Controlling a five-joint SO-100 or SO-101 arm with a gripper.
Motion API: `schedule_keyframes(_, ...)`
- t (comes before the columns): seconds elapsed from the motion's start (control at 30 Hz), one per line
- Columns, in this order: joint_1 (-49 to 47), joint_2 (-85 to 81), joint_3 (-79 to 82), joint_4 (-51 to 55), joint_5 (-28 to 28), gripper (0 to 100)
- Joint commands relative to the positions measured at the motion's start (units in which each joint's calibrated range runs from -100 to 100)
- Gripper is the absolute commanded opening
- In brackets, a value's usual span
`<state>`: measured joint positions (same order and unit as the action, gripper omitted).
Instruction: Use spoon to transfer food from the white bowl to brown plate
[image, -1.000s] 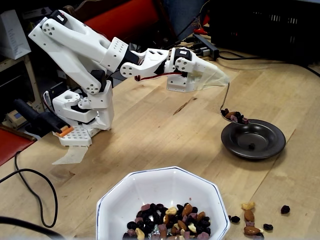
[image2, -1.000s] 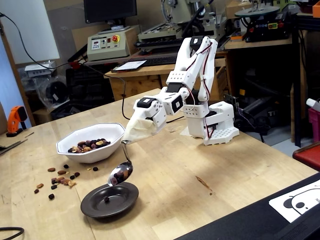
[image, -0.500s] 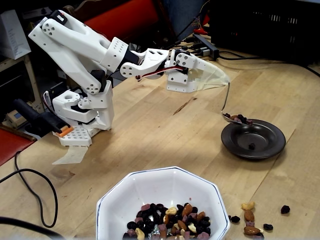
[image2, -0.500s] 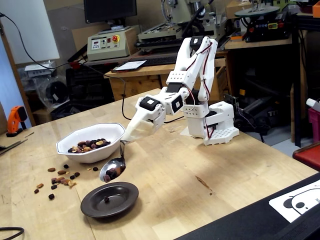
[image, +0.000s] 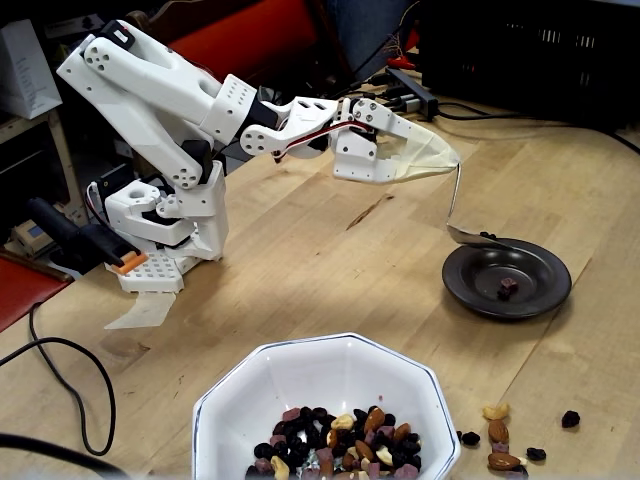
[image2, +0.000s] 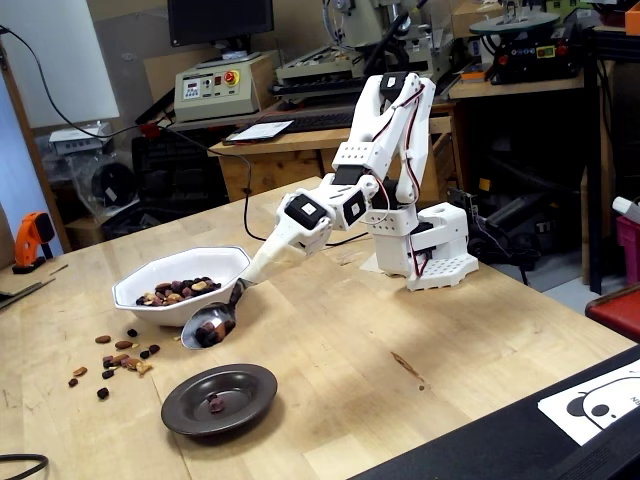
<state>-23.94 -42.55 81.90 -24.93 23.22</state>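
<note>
My gripper (image: 450, 163) (image2: 246, 284) is shut on the thin handle of the silver spoon (image: 468, 236) (image2: 206, 325). The spoon is tipped above the brown plate (image2: 252, 385), at its edge. Several pieces of food (image2: 209, 332) lie in the spoon. In a fixed view it shows edge-on at the plate's (image: 540, 300) left rim. A small purplish piece (image: 507, 288) (image2: 215, 403) lies beside a dark one in the plate. The white bowl (image: 232, 390) holds a heap of nuts and raisins (image: 340, 440) (image2: 180, 292).
Spilled nuts and raisins (image: 500, 440) (image2: 115, 355) are scattered on the wooden table beside the bowl. The arm's white base (image: 165, 235) (image2: 430, 250) stands at the back. A black cable (image: 60, 390) loops on the table's left in a fixed view.
The wrist has rolled and the spoon has tipped above the plate to pour, food in it still. A purplish piece has dropped into the plate beside the dark one.
</note>
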Motion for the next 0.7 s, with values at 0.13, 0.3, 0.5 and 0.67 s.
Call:
schedule_keyframes(0.13, -0.28, -2.25, -0.22, -0.29, 4.64, 4)
schedule_keyframes(0.3, 0.09, -2.25, -0.22, -0.21, 6.74, 4)
schedule_keyframes(0.5, 0.09, -2.25, -0.49, -0.21, 7.33, 4)
schedule_keyframes(0.67, 0.09, -2.25, -0.93, -0.13, 7.28, 4)
